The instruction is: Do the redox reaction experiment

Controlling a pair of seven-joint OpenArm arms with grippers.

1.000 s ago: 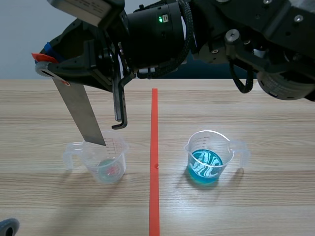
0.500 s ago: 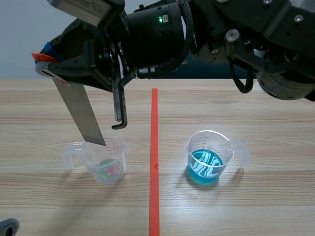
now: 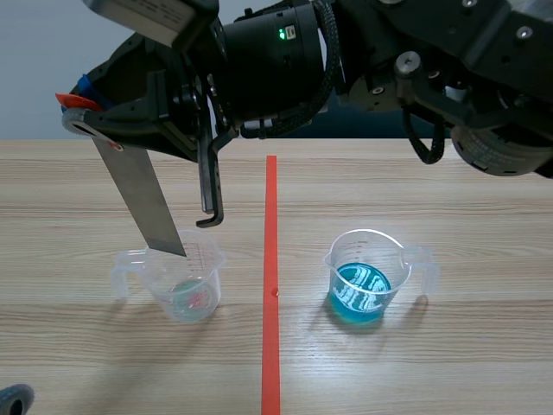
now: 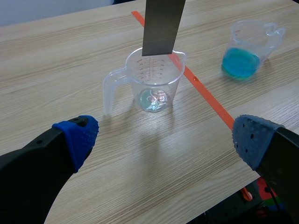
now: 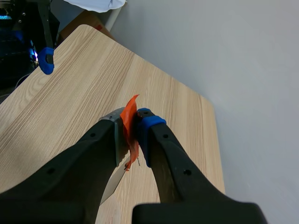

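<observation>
Scene and right wrist views show right gripper (image 5: 131, 123) clamped on metal strip (image 3: 138, 194) at orange tag (image 5: 127, 122); left gripper (image 4: 164, 136) stands wide apart. Strip approx. upright, slightly tilted, lower end pointing down at clear beaker (image 3: 177, 284).

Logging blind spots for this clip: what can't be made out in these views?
Metal strip: in the right wrist view the right gripper hides most of it with its own fingers; in the left wrist view the edge cuts off its top.
Clear cup: what lies at its bottom is too blurred to name.
Left gripper: in the scene view the corner cuts off nearly all.
</observation>
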